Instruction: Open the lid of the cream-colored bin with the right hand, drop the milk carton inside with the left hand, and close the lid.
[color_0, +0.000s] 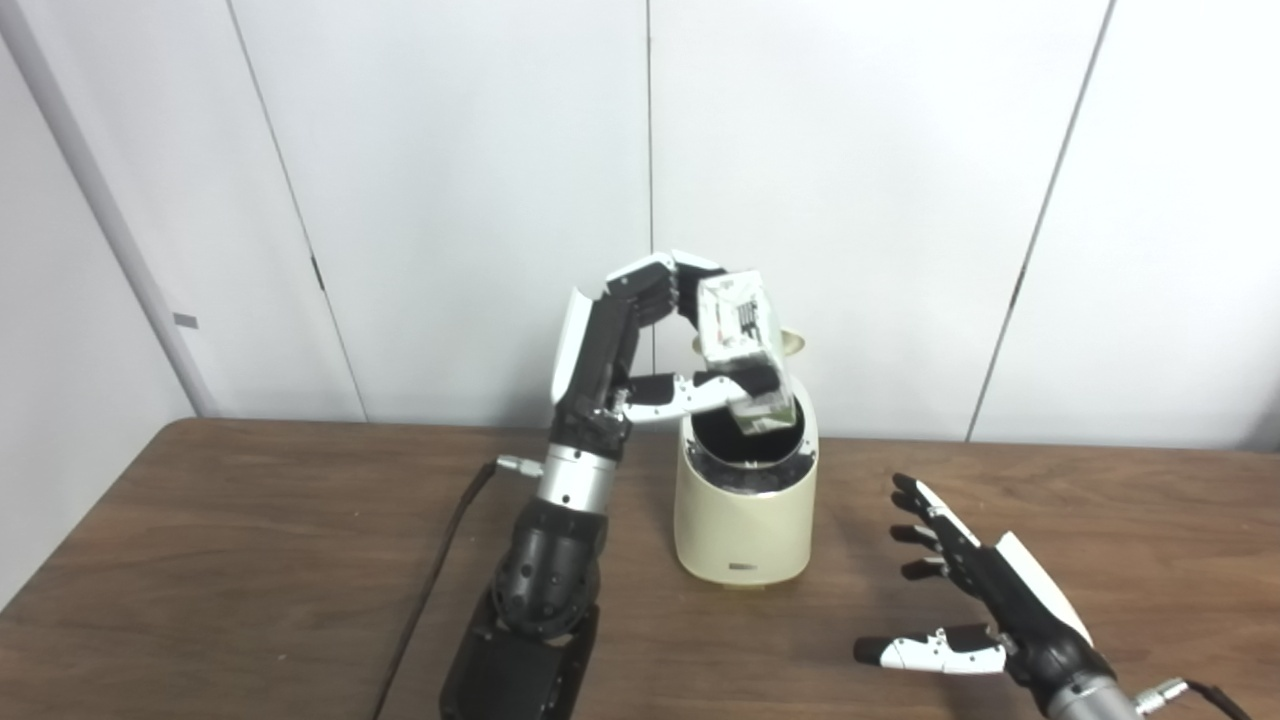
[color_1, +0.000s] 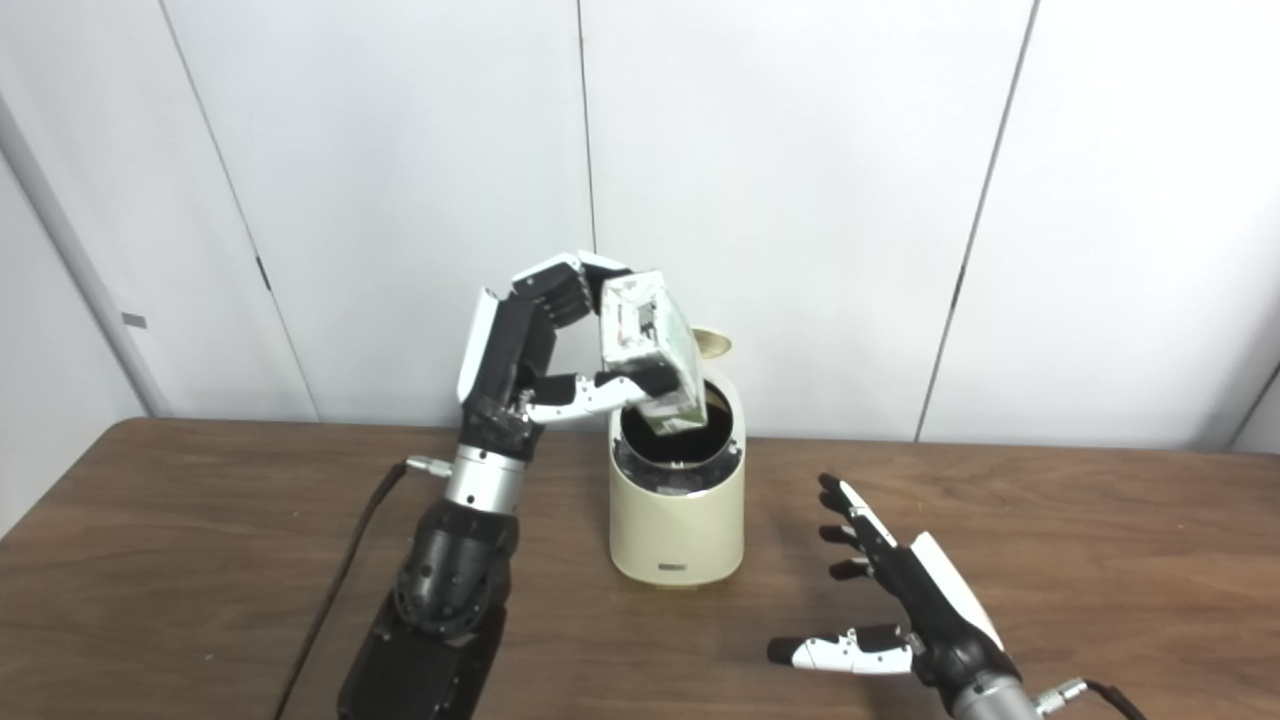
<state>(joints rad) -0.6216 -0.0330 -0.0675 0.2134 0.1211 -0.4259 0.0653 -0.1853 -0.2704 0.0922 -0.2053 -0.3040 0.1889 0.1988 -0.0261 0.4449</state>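
The cream-colored bin (color_0: 745, 525) stands in the middle of the brown table with its dark mouth showing. Its lid (color_0: 792, 343) stands up behind the opening, mostly hidden by the carton. My left hand (color_0: 650, 340) is raised above the bin and shut on the milk carton (color_0: 742, 350), which is tilted with its lower end just over the bin's mouth. My right hand (color_0: 965, 600) rests low over the table to the right of the bin, open, fingers spread, holding nothing.
A black cable (color_0: 430, 590) runs along the table beside my left forearm. White wall panels stand close behind the table's far edge (color_0: 300, 422).
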